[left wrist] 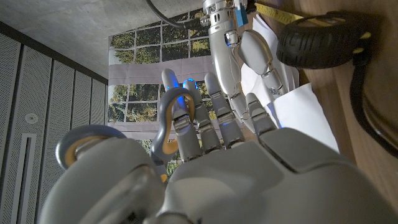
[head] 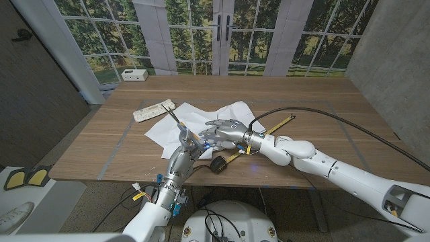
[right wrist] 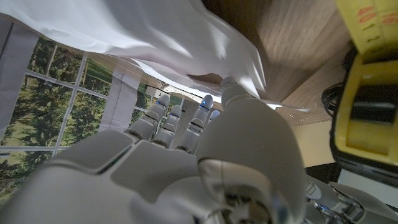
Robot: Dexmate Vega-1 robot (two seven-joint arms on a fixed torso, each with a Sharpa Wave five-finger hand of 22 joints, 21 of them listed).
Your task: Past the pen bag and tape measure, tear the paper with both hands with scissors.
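Left hand [head: 186, 142] grips scissors [head: 179, 123] over the white paper [head: 201, 119]; right hand [head: 225, 131] hovers over the paper. Tape measure [head: 219, 163] lies on the bench [head: 302, 101].

Wooden table [head: 322, 101], small white box [head: 134, 74] at its far left corner, black cable [head: 349, 121] across its right side
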